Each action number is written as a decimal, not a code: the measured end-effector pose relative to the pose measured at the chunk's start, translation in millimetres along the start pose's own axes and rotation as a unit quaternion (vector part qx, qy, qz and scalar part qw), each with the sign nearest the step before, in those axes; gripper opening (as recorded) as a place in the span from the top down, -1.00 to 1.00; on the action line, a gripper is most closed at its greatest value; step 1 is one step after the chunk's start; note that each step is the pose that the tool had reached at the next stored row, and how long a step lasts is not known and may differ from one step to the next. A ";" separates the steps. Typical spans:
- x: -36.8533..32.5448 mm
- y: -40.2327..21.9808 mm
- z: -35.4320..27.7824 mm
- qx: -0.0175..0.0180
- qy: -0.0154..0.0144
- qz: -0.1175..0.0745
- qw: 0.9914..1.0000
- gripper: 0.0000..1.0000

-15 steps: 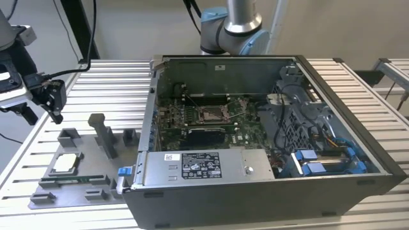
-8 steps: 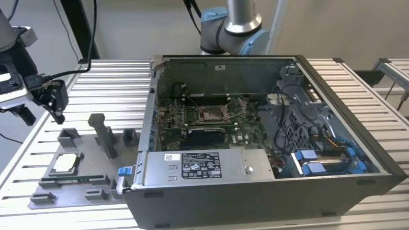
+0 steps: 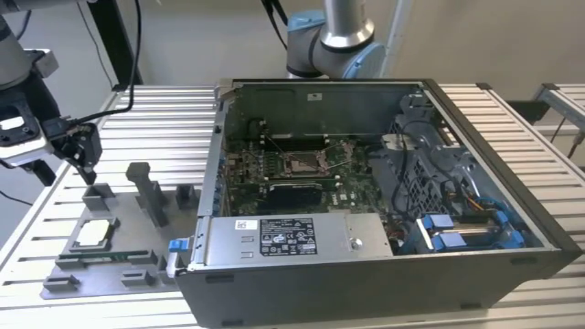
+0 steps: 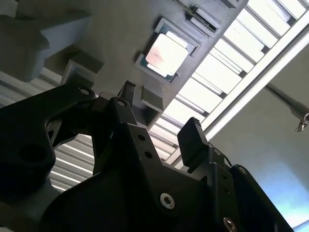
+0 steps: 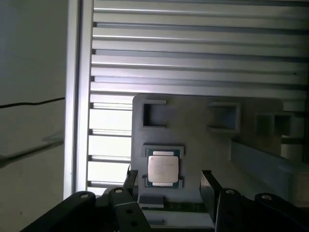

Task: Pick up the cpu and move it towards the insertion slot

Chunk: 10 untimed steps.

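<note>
The cpu [image 3: 94, 234], a pale silver square chip, lies flat in a grey plastic recess of the fixture plate [image 3: 137, 277] at the exterior view's left. My gripper [image 3: 64, 175] hangs open above it, well apart, with nothing between its fingers. Both wrist views look down past the two black fingers [image 5: 207, 181] at the cpu [image 5: 163, 169] [image 4: 166, 53], which sits between them but farther away. My gripper [image 5: 169, 180] [image 4: 159, 110] touches nothing. The insertion slot [image 3: 305, 162], with a silver frame and a wire lever, sits on the motherboard inside the open computer case.
The open computer case [image 3: 475, 205] stands in the middle of the slatted metal table [image 3: 164, 116]. The fixture plate carries grey upright posts [image 3: 146, 192] and a thin green memory stick [image 3: 105, 257]. An arm's base [image 3: 329, 41] rises behind the case.
</note>
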<state>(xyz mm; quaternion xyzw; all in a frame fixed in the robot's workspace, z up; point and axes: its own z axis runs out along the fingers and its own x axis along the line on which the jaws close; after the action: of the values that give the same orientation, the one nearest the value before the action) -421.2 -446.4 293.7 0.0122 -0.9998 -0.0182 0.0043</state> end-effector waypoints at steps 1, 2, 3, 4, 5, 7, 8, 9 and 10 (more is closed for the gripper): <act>0.0 -0.1 1.8 0.000 0.000 0.000 1.000 -1.00; 0.0 -0.2 3.5 0.000 0.000 0.000 1.000 -1.00; 0.0 -0.3 5.3 0.000 0.000 0.000 1.000 -1.00; -0.3 -0.4 7.2 0.000 0.000 0.000 1.000 -1.00; -0.7 -0.5 9.1 0.000 0.000 0.000 1.000 -1.00; -1.2 -0.9 12.8 0.000 0.000 0.000 1.000 -1.00; -1.3 -1.3 14.5 0.000 0.000 0.000 1.000 -1.00; -1.4 -1.8 16.3 0.000 0.000 0.000 1.000 -1.00; -1.5 -2.3 18.1 0.000 0.000 0.000 1.000 -1.00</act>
<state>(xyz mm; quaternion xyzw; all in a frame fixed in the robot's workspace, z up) -419.9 -448.0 275.5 0.0121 -0.9998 -0.0182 0.0043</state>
